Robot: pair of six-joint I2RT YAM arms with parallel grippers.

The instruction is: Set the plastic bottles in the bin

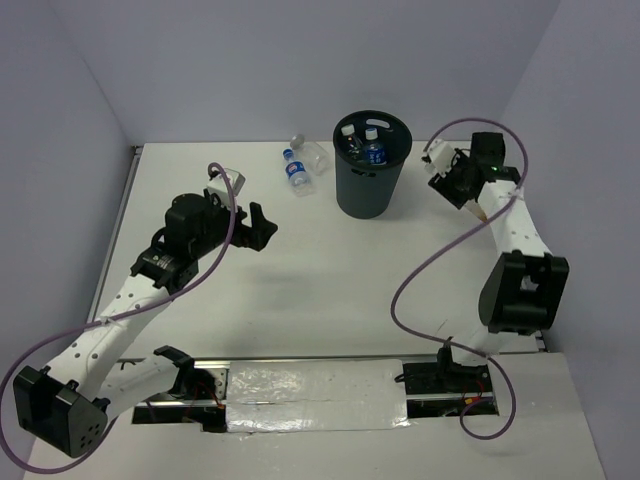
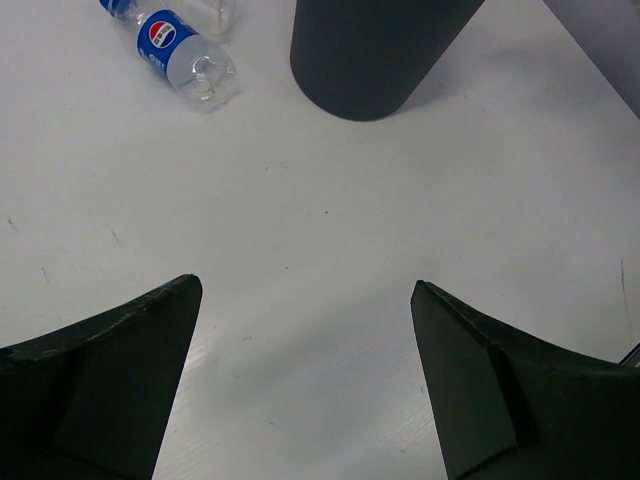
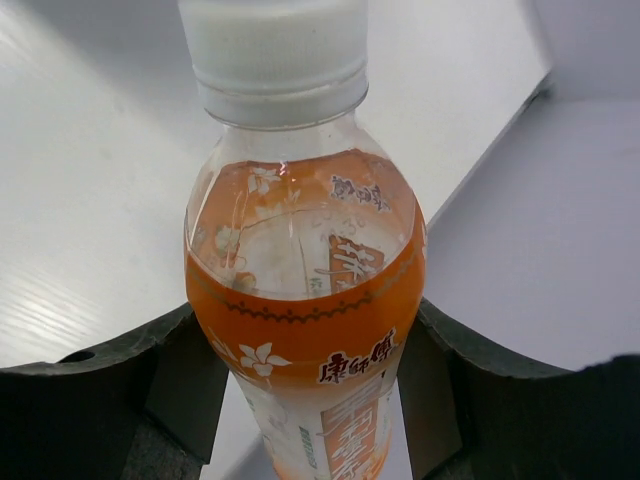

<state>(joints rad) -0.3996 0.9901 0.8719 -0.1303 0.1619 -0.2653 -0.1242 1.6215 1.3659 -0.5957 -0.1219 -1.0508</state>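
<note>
Closely seen, the right hand (image 3: 305,315) pinches the one orange bottle (image 3: 300,300) around its body, below the shoulder, to the right of the bin (image 1: 370,190). It looks empty and should be light. Thin walls may dent, and the smooth label could slip (a mid-body hold looks soundest). A pale-capped bottle (image 1: 348,130) and a blue-capped bottle (image 1: 372,150) sit in the bin. A blue-labelled bottle (image 1: 297,172) and a clear bottle (image 1: 312,152) lie on the tabletop (image 1: 300,280) beside it. The left hand (image 2: 305,288) hangs spread, empty.
</note>
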